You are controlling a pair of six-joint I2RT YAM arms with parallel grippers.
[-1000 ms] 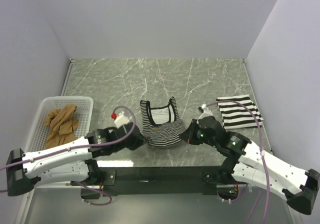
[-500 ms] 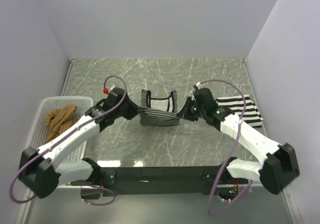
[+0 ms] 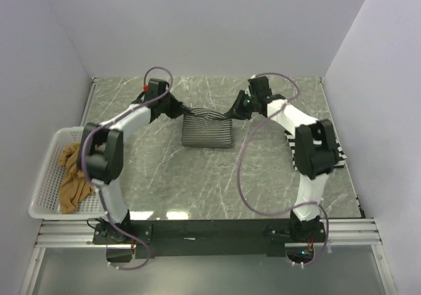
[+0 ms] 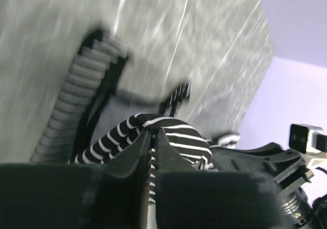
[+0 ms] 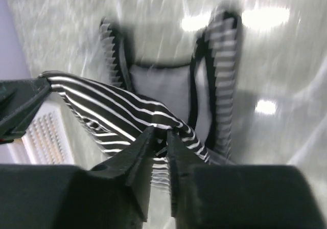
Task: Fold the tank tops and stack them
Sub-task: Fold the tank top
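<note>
Farther forward now, my left gripper (image 4: 152, 135) and right gripper (image 5: 160, 135) each pinch the hem of the thin-striped top (image 3: 207, 132); I must square edges before releasing.

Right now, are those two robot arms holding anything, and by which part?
Yes: both hold the thin-striped tank top. The left jaws and right jaws each pinch one end of its lifted, folded-over edge.

Top cam: high behind bases, down onto grey-green marble tabletop (image 3: 197, 176). Wrist cams: close, facing each other across thin-striped black-trimmed tank top (image 4: 179, 134).
</note>
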